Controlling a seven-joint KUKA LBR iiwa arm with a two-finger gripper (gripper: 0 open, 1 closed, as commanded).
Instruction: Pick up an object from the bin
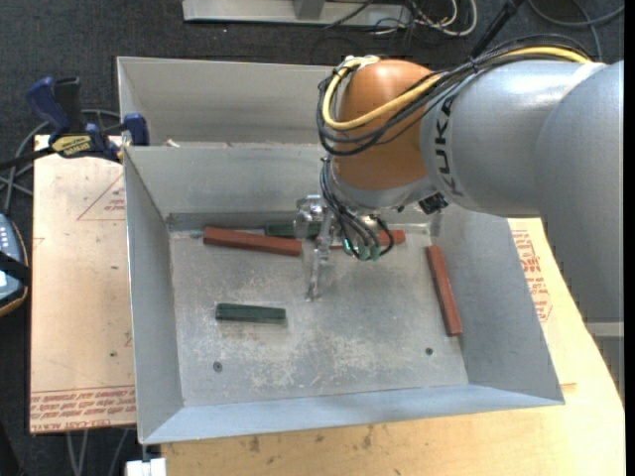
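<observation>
My gripper [314,288] hangs over the middle of the bin floor, its thin fingers together and shut with nothing between them. Its tip is just above bare floor. A long red-brown stick [252,240] lies to its left near the back wall, its right end close to the gripper. A short dark green bar [250,313] lies flat on the floor, left of and slightly nearer than the tip. A second red-brown stick [444,290] lies lengthwise at the right side.
Behind the gripper, by the back wall, a dark green piece [281,229] and a small red piece [397,236] are partly hidden by the arm. The arm's orange cover and cables hang over the bin's back right.
</observation>
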